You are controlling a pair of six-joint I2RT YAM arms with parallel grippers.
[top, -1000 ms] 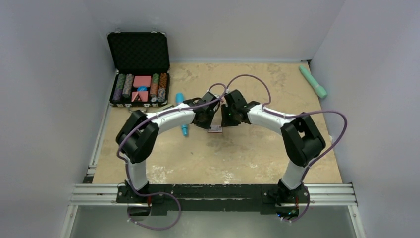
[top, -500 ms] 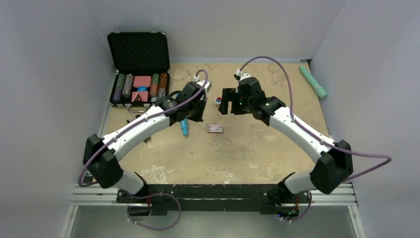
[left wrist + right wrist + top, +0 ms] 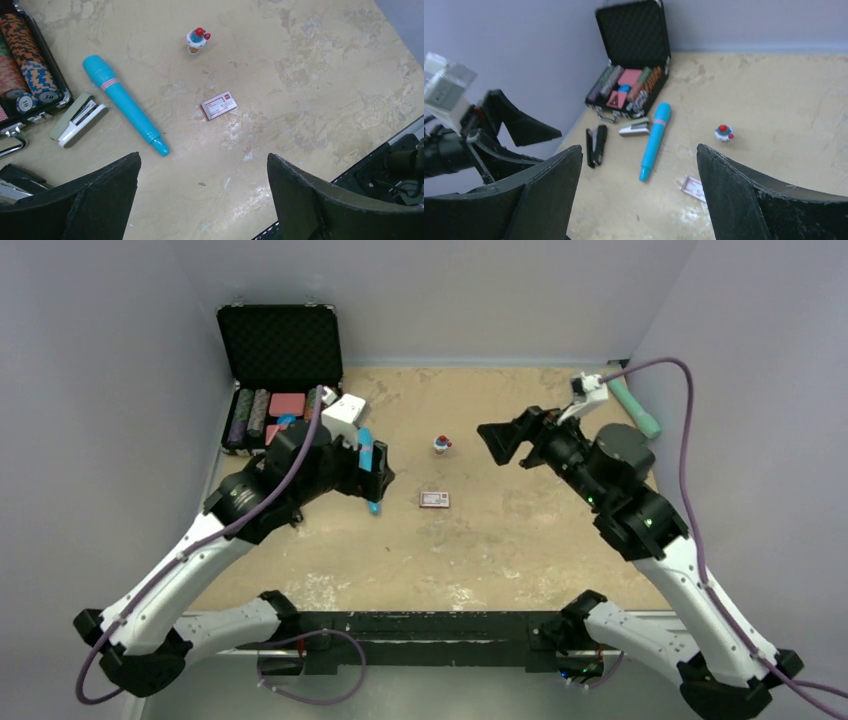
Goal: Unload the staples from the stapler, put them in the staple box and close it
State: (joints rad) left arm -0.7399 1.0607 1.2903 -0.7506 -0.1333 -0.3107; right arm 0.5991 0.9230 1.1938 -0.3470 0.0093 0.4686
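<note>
- While both arms hang above the table, your left gripper (image 3: 200, 200) is spread wide with nothing between its fingers (image 3: 100, 200). Your right gripper (image 3: 639, 200) is spread just as wide and is also empty.
- The grey stapler (image 3: 77, 120) lies flat on the table (image 3: 520, 540) at the far left. It sits just on the near side of the chip case (image 3: 634, 55) and right beside the banded end of the blue pen (image 3: 125, 112).
- Neither gripper touches the grey stapler. It lies below and well clear of the left fingers, and the right gripper is far off on the right side of the table.
- The right wrist view shows you a black stapler (image 3: 595, 145) lying a little nearer and further left than the grey one. I cannot tell which of the two you are meant to empty.
- The top view hides both staplers behind the left arm, so only the wrist views place them.
- The left wrist view shows the grey stapler's white underside gaping slightly from its top, which the right wrist view is too coarse to show.
- Only the top view shows the green tube (image 3: 632, 405) against the far right wall.
- All three views show the small red-and-white box (image 3: 434, 500) near the middle, with the little red-topped toy (image 3: 441, 444) beyond it.
</note>
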